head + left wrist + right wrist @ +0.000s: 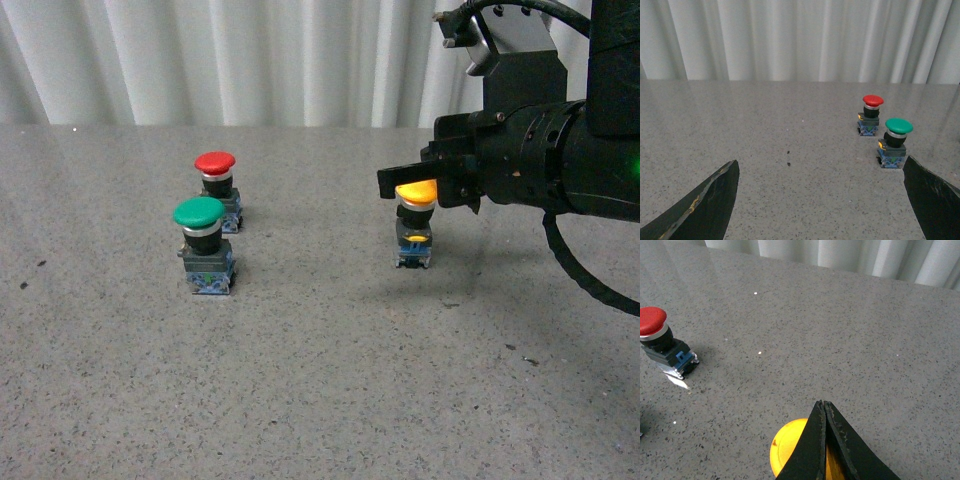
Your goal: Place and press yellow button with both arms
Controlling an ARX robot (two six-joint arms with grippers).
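Right fingers [814,450]: pressed together with the tips meeting and nothing between them. They lie across the top of the yellow button [415,222] and seem to touch its cap.
Yellow button: it stands upright on the tabletop [320,380], on the right in the front view and well apart from the other two buttons. The fingers partly cover its cap.
Left fingers [715,200]: spread wide and holding nothing, over bare tabletop. They are not seen in the front view.
Right arm [560,170]: it reaches in from the right, low over the tabletop.
Green button [203,245] and red button [216,178]: both upright on the left and near each other, with the green one closer to the camera.
Step, as I judge: the button looks already placed, and the pressing is the part at hand.
Risk, slipping: the cap is round and smooth, so a push away from its centre could make the fingers slide off.
Risk, tipping: nothing holds the small base, so a sideways force could tip or shift the button.
Risk, left side: if the left fingers come across, they could knock the green button.
Writing: none that can be read; the marks on the blue bases are too small.
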